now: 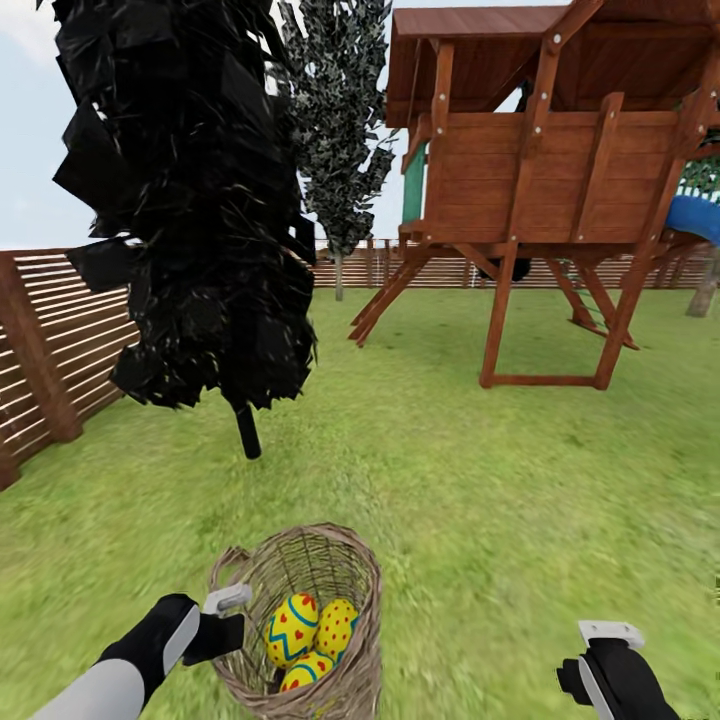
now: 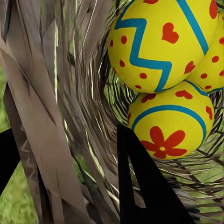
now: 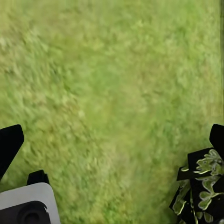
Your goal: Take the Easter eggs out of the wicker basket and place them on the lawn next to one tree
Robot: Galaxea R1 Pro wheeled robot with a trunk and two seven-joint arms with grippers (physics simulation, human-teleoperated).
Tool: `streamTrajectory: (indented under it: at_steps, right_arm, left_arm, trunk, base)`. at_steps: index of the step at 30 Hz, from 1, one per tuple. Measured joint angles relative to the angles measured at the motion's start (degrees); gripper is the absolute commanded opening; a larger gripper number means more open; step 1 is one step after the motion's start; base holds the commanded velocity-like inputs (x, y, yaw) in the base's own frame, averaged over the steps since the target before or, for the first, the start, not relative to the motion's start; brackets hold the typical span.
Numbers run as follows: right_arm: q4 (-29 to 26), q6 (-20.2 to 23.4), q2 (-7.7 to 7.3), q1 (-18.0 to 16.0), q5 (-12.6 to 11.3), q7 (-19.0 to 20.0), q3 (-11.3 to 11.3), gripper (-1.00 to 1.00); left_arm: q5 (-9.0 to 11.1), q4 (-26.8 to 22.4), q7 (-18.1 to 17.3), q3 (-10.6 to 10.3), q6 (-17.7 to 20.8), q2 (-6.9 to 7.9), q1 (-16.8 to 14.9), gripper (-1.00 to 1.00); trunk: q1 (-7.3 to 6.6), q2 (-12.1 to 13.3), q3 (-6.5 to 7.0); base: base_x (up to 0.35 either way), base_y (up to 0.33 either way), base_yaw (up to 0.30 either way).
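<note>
The brown wicker basket (image 1: 350, 585) is held up by my left gripper right in front of me. Three yellow Easter eggs lie in it: a zigzag one (image 1: 291, 628), a dotted one (image 1: 336, 627) and a lower one (image 1: 306, 672). My left gripper (image 1: 235, 620) is at the basket's left rim. In the left wrist view it (image 2: 74, 172) is closed on the wicker wall (image 2: 51, 116), with one finger (image 2: 144, 186) inside just under the flower egg (image 2: 170, 126) and the zigzag egg (image 2: 158, 42). My right gripper (image 1: 608, 636) hangs open (image 3: 112, 140) over bare grass.
A near-black conifer (image 1: 190, 200) with a thin black trunk (image 1: 246, 430) stands just behind the basket. The slim pale-trunked tree (image 1: 338, 275) is farther back by the slat fence (image 1: 60, 340). A wooden playset (image 1: 560, 180) with a blue slide (image 1: 695, 215) rises at right. Mottled leaves (image 3: 200, 186) lie near my right gripper.
</note>
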Motion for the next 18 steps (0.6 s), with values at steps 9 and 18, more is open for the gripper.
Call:
streamTrajectory:
  at_steps: [9,18]
  right_arm:
    - [-0.17,0.04,0.00,0.01,0.04,0.00,-0.14,1.00]
    - [0.19,0.03,0.22,0.00,0.18,-0.04,-0.03,1.00]
  left_arm:
    - [0.07,0.20,0.06,0.10,-0.06,-0.73,-0.01,-1.00]
    - [0.25,0.26,0.06,0.16,-0.05,-0.79,0.00,-1.00]
  trunk:
    - [0.00,0.00,0.00]
    - [0.00,0.00,0.00]
  base:
    - [0.335,-0.079,-0.279]
    - [0.335,-0.087,-0.205]
